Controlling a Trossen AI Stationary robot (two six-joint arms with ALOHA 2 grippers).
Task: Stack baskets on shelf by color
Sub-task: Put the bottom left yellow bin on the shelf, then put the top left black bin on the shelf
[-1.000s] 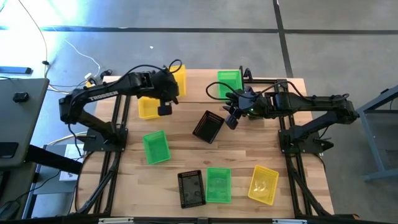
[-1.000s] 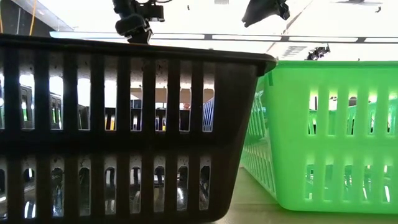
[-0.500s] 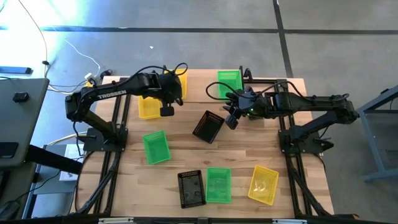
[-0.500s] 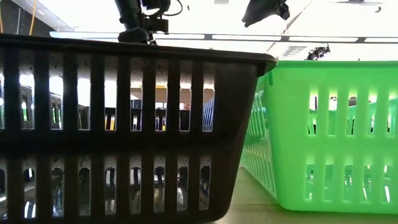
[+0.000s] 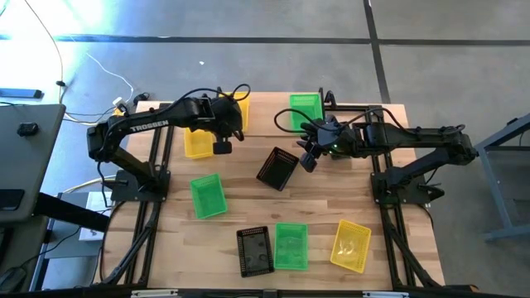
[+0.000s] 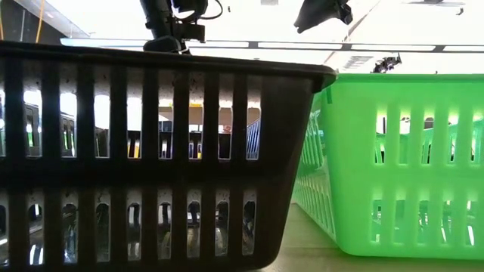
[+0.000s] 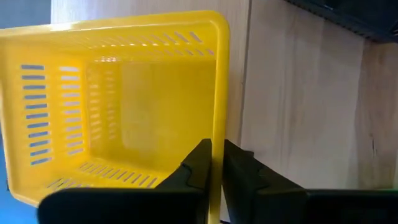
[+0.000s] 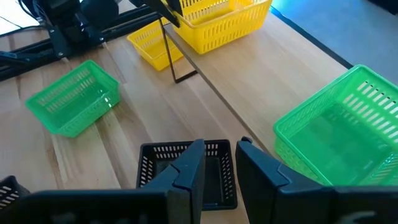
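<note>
The shelf stands at the table's far edge, with one yellow basket and one green basket on its top. My left gripper is shut on the yellow basket on the shelf; a second yellow basket sits in front of the shelf's left end. My right gripper is part open above a black basket near the table's middle. In the low view, both grippers show high up. My left gripper pinches the yellow basket's rim on one wall, one finger inside the basket and one outside, coming from above. Whether the basket is off the shelf cannot be told. My right gripper holds nothing. The black basket lies flat on the table, its open side up.
On the near half of the table lie a green basket, a black basket, a green basket beside it and a yellow basket. The black and green ones fill the low view.
My left arm has shifted a little toward the table's right, and its gripper has turned at the wrist, then held still for the last half second. The yellow basket has stayed in place. My right arm and the black basket have not moved.
</note>
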